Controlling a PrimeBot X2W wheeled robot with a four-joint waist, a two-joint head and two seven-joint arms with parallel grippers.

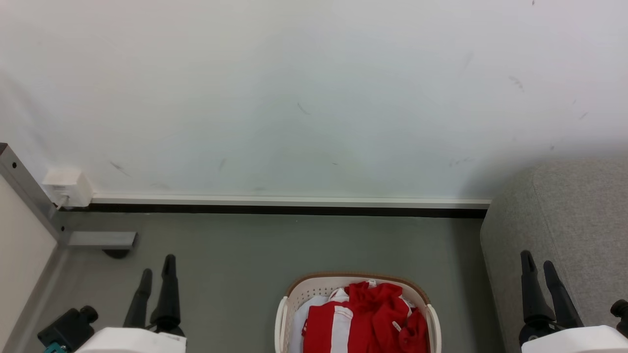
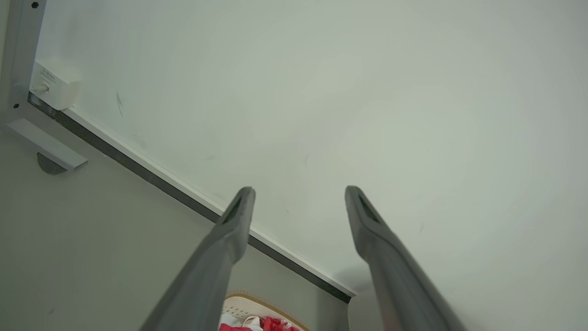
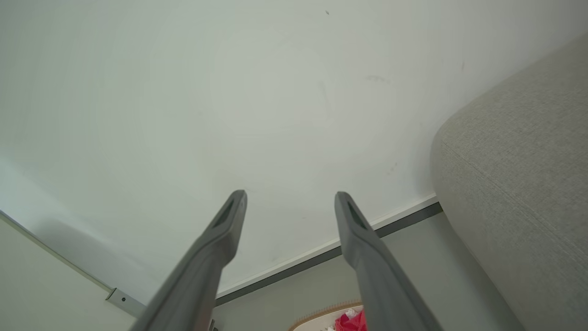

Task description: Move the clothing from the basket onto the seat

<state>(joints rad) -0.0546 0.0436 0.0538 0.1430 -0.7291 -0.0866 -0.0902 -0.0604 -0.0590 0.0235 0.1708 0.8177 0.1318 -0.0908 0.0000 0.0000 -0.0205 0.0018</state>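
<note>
The red jersey (image 1: 365, 318) with white stripes lies crumpled in the cream basket (image 1: 304, 294), which stands on the floor at the bottom centre of the head view. A pale white-blue cloth (image 1: 298, 318) lies under it at the left. The grey sofa (image 1: 564, 230) rises at the right. My left gripper (image 1: 157, 267) stands open at the lower left, apart from the basket, holding nothing. Over by the sofa's edge my right gripper (image 1: 537, 260) is open and empty too. A bit of jersey (image 2: 275, 324) and basket rim (image 2: 239, 299) shows between the left fingers. The right wrist view catches the sofa (image 3: 519, 174) and a scrap of jersey (image 3: 351, 321).
A white wall (image 1: 314, 98) with a baseboard (image 1: 289, 202) closes the back. A metal frame leg (image 1: 29, 196) with a white box (image 1: 67, 187) and a foot plate (image 1: 102, 239) stands at the left. Grey floor (image 1: 294, 245) lies between the grippers.
</note>
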